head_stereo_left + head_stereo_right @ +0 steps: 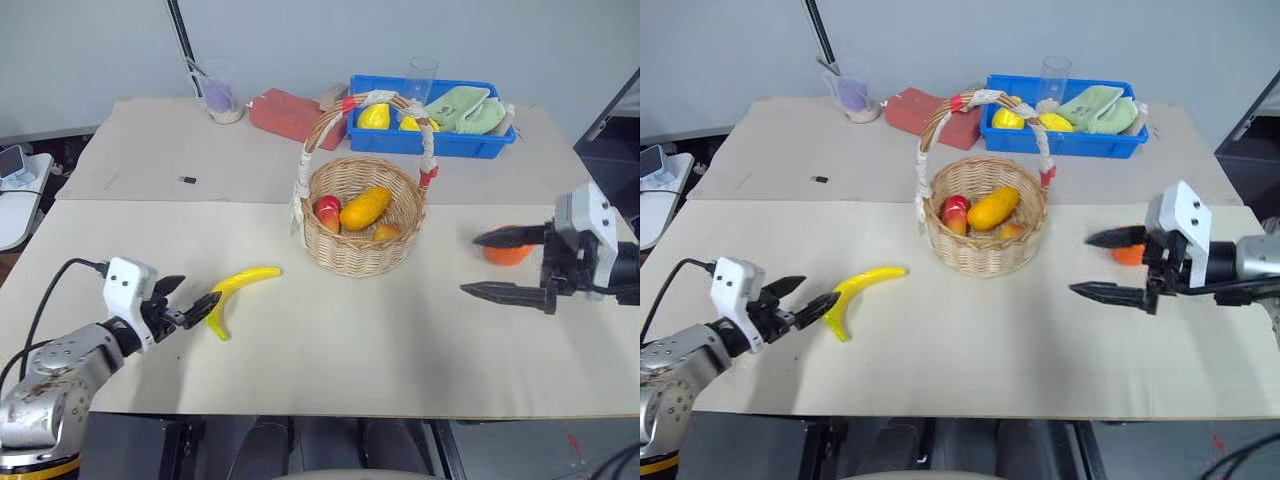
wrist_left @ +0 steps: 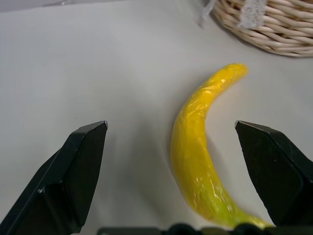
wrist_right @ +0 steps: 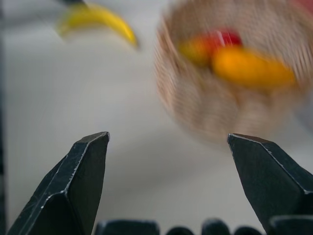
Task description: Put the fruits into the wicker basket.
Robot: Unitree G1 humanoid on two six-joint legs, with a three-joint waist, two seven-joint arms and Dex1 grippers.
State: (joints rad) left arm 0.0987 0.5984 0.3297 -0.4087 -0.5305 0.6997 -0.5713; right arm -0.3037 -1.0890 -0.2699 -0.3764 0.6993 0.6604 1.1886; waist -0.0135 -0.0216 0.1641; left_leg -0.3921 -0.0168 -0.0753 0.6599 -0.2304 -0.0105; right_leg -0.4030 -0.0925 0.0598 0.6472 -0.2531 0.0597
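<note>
The pale bench (image 1: 330,340) carries everything, with a blue tray (image 1: 432,142) at its far edge holding yellow fruits, a green cloth and a clear glass. Beside the tray lie a red block (image 1: 290,113) and a plastic cup (image 1: 221,92). Near the middle of the bench stands the wicker basket (image 1: 362,215), upright, its arched handle wrapped in white cloth and red bands; inside it sit a red fruit, a long orange-yellow one and a smaller piece. The banana (image 1: 238,295) lies flat on the bench, to the left of the basket and apart from it. The left claw (image 1: 190,306) hovers just beside the banana's near end, its fingers spread wide with the banana lying between them in the wrist view, nothing gripped. The right claw (image 1: 500,264) hangs above the bench to the right of the basket, released and empty. The orange fruit (image 1: 508,250) rests on the bench just behind its fingers.
</note>
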